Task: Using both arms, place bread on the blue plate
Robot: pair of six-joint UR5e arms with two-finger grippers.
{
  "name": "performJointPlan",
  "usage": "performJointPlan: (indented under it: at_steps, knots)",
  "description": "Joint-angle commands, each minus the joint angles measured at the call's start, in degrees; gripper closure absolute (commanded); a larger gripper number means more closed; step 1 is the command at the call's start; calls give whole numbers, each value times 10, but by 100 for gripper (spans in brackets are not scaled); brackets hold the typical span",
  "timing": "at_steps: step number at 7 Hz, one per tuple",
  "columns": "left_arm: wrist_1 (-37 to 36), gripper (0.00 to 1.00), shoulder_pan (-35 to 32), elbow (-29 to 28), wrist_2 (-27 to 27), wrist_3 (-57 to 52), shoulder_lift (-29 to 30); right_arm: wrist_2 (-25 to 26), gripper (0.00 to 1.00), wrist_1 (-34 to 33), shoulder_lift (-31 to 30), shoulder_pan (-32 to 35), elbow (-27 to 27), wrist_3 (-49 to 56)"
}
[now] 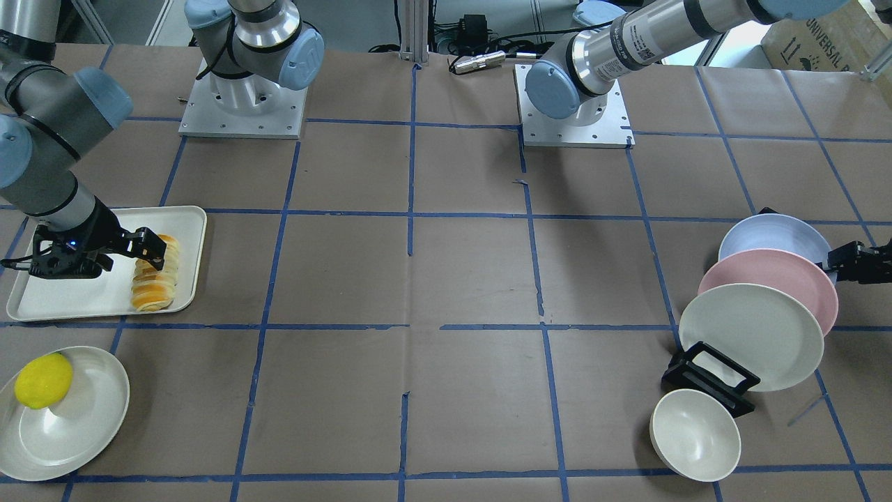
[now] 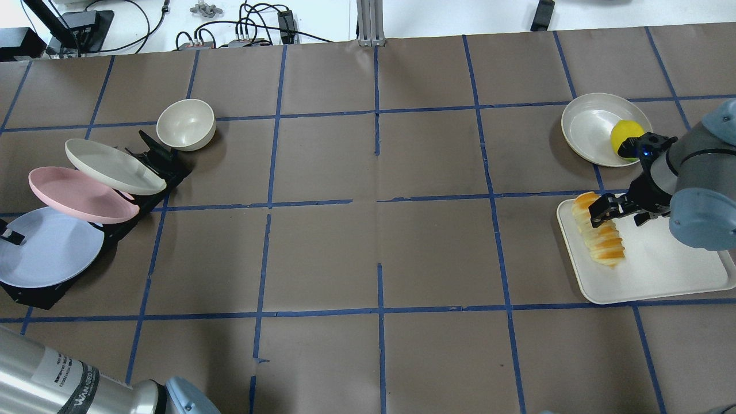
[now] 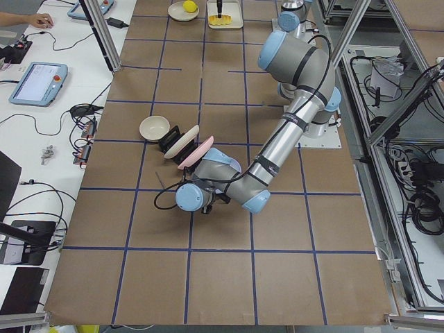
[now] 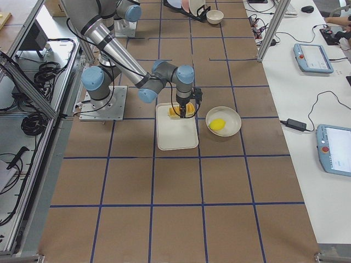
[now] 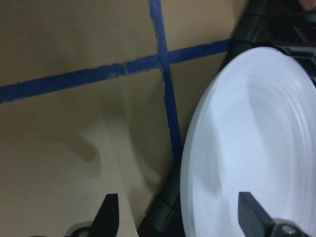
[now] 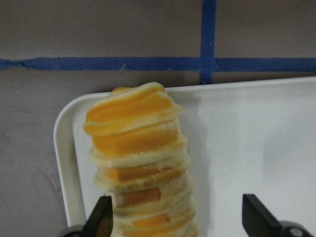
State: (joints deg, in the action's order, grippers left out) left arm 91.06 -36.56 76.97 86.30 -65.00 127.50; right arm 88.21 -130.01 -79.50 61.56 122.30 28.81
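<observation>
Blue plate is the end one in the rack, its outer rim reachable, but the pink plate leans across part of it. Bread hugs the tray edge, with the lemon plate near that corner. The table between tray and rack is open for passing.

Lighting was bright, even and diffuse from above, leaving only faint, soft shadows on the matte table; the fixed views were sharp, while both wrist views were slightly soft, the blue plate showing a blurred rim.
</observation>
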Motion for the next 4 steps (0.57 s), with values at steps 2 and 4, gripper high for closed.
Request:
performJointPlan:
  at_steps: [2, 4]
  knots:
    - [2, 93, -3, -9, 0, 3, -14, -18, 11, 29, -2, 1, -4, -26]
    - [10, 93, -3, -2, 0, 3, -42, -21, 14, 22, 3, 4, -3, -38]
